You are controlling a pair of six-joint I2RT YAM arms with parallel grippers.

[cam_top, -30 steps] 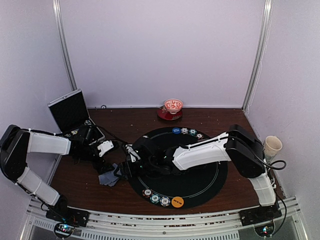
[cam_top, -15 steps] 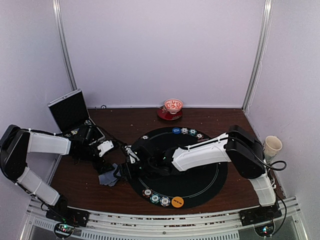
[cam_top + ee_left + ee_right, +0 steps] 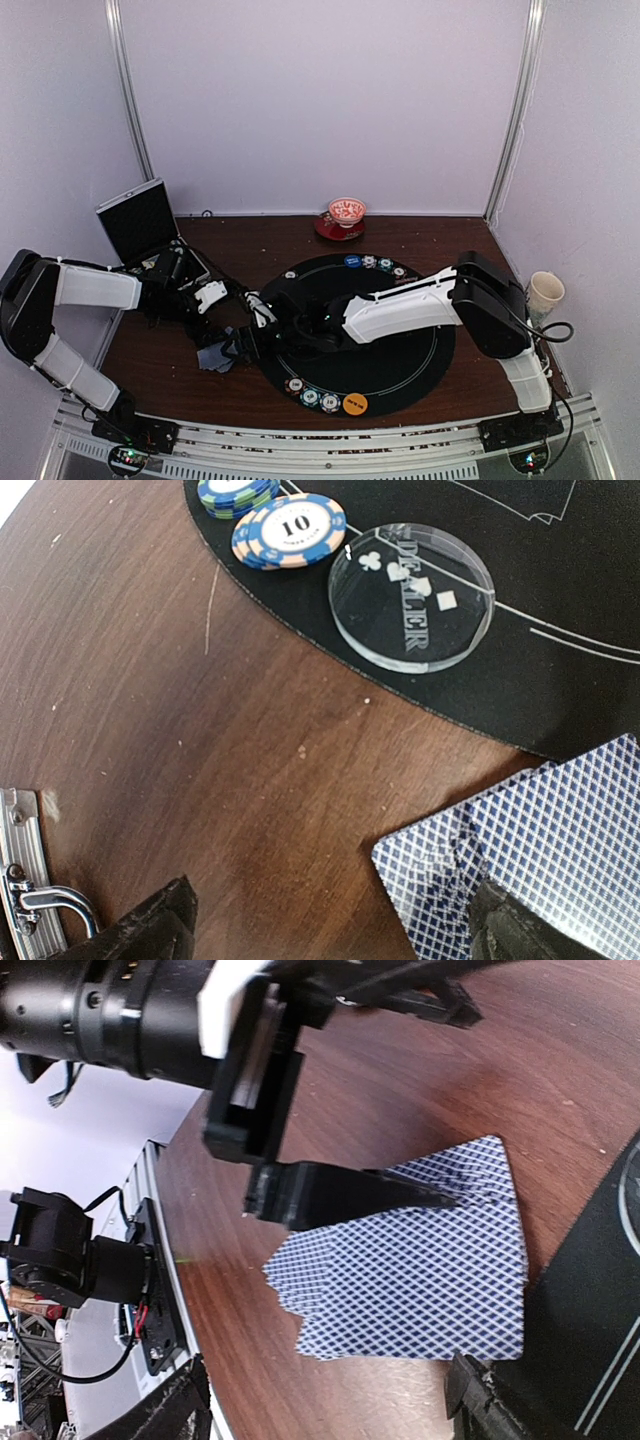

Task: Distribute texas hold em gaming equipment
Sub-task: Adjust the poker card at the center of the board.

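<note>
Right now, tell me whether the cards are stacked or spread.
Spread: the cards lie fanned face down, their corners offset.

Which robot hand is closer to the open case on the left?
Left. The left gripper hangs just right of the case, a bit nearer the camera. The right gripper is farther off, at the mat's left edge by the cards.
</note>
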